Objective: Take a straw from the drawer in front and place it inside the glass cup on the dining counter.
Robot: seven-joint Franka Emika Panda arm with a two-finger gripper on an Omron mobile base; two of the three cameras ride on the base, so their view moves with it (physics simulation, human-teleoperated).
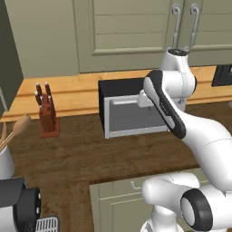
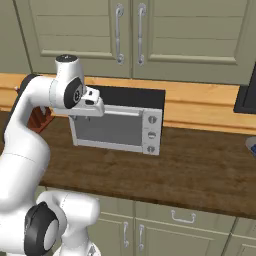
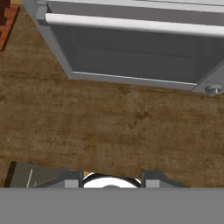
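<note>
Claw (image 3: 111, 181) raised above dark tabletop (image 3: 109, 127), toaster oven (image 3: 131, 48) at 12 o'clock; opening state indeterminate, nothing visibly held. Drawer front (image 1: 120, 190) shut below, blocking straw access.

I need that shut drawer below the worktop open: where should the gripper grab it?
Take the small silver bar handle, coming straight at the drawer front, with one jaw above and one below. The bar lies horizontal and stands off the panel.
</note>
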